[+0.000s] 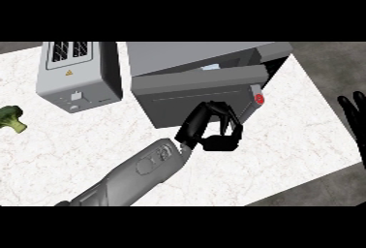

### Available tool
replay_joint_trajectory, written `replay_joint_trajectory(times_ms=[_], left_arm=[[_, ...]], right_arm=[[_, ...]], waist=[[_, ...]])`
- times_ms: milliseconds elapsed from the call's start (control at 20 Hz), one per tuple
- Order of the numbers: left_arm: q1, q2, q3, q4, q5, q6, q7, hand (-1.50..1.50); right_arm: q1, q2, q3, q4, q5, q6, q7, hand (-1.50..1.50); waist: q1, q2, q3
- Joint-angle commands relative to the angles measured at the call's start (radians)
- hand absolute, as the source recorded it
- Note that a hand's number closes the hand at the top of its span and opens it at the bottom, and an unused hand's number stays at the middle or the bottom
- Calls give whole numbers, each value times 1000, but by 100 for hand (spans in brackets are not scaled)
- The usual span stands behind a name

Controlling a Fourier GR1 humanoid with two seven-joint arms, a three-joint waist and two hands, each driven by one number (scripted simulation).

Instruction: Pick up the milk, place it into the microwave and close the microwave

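White marble counter: toaster back left, microwave beside it, broccoli at left edge.

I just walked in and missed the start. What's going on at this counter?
The robot's left hand is set against the door of the microwave, fingers on its front, apparently pushing it closed. The door is not fully shut: a gap along its top shows something pale inside, possibly the milk. The right hand rests open at the right edge. A toaster and broccoli sit untouched to the left.
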Motion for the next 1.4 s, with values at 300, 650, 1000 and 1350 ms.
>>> replay_joint_trajectory(times_ms=[300,650,1000,1350], left_arm=[[-169,-39,37,60,61,49,-14,150],[-212,-39,27,94,89,71,-19,150],[-233,-39,27,115,124,104,-26,150],[-259,-39,37,137,152,137,-32,150]], right_arm=[[-36,-47,-11,-24,-63,23,58,-150],[-63,-90,-31,-24,-101,39,92,-150],[-96,-123,-53,-25,-130,37,119,-150],[-114,-163,-81,-15,-150,50,137,-150]], waist=[[-72,11,0],[-95,20,1],[-120,28,0],[-135,32,2]])
